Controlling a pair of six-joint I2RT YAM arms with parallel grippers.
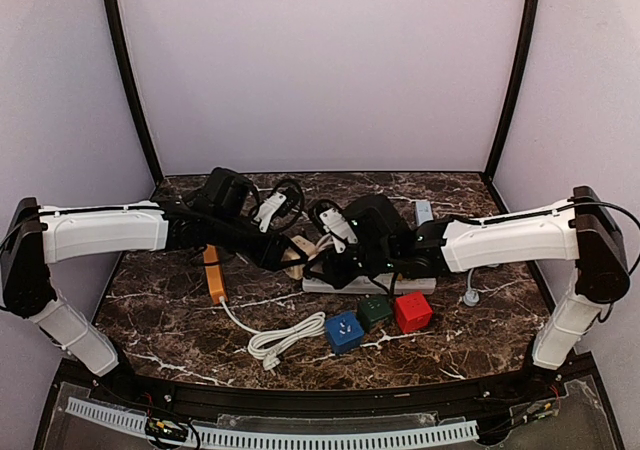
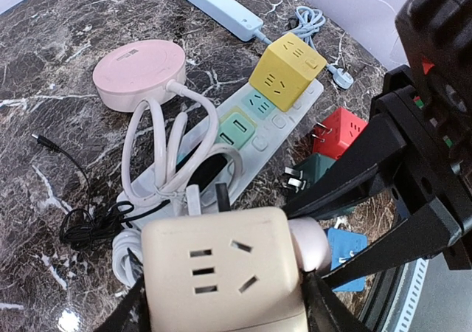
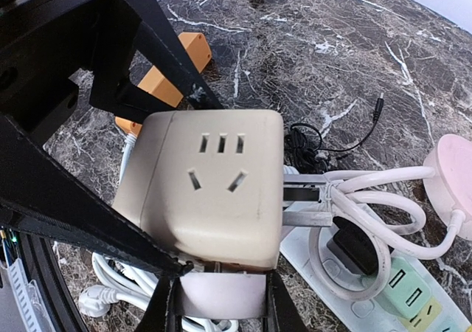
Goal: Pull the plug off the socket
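Note:
A beige cube socket point(image 2: 221, 273) is held off the table between my two grippers; it also shows in the right wrist view point(image 3: 206, 184) and the top view point(image 1: 293, 258). My left gripper point(image 2: 225, 308) is shut on the cube's sides. A white plug point(image 3: 221, 291) sits at the cube's lower face, with a thin gap and a prong showing between them. My right gripper point(image 3: 221, 304) is shut on this plug. In the left wrist view the plug point(image 2: 311, 245) pokes out at the cube's right side. The cube's own metal prongs point(image 3: 306, 203) stick out bare.
A white power strip point(image 2: 284, 125) with a yellow cube point(image 2: 287, 66) lies under the grippers, with looped white cable point(image 2: 158, 151). A pink round hub point(image 2: 140, 72), red point(image 1: 412, 312), green point(image 1: 375, 312) and blue point(image 1: 343, 331) cubes, an orange strip point(image 1: 213, 273) and a coiled cord point(image 1: 285, 340) lie around.

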